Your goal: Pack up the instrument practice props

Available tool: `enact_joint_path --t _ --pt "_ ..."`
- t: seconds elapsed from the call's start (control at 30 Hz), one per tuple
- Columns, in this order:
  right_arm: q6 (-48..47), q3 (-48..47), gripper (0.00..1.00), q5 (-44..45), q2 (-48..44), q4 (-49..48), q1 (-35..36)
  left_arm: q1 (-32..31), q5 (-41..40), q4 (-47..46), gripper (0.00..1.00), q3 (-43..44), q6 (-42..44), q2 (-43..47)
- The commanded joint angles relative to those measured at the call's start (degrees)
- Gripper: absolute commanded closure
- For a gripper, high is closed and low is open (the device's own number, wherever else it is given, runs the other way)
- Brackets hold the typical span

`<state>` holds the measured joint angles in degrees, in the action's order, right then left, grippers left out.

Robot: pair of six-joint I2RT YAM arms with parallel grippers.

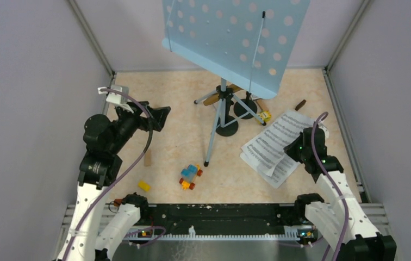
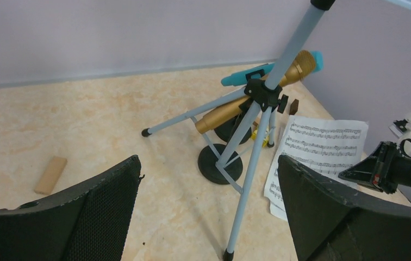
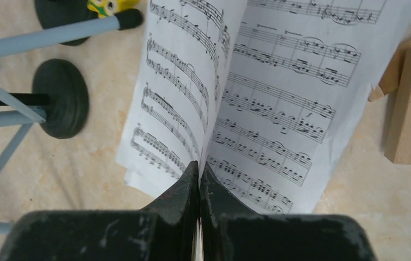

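The blue music rack (image 1: 236,38) stands mid-worktop (image 1: 181,136) on its tripod. White sheet-music pages (image 1: 268,145) lie to its right, under the right pincer (image 1: 293,148). A toy-block car (image 1: 190,176) sits nearer the front.

I worked in a lab test cell. Plain grey panels (image 1: 29,81) boxed my marbled table (image 1: 176,103) at 9, 12 and 3 o'clock, set in bare aluminium posts (image 1: 90,38). At 6 o'clock a black rail (image 1: 219,213) carried my arm bases (image 1: 132,207) and loose purple cables (image 1: 138,157).
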<state>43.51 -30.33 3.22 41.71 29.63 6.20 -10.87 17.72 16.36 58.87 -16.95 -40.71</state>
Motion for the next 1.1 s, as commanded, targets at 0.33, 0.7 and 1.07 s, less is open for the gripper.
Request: enact_joint_path --t 0.33,0.7,1.07 --pt "-2.4 0.6 0.63 5.7 5.3 -2.4 -0.9 0.2 1.0 0.8 0.01 -3.8 -0.1 3.0" --pt "-6.8 -9.9 0.27 15.1 -1.8 6.9 -0.9 0.2 2.2 2.4 0.01 -4.6 -0.7 -0.9" --pt "-18.4 -11.6 0.3 -25.4 -11.9 -11.6 -0.9 -10.0 -3.3 -10.2 0.01 -15.0 -2.0 -5.0"
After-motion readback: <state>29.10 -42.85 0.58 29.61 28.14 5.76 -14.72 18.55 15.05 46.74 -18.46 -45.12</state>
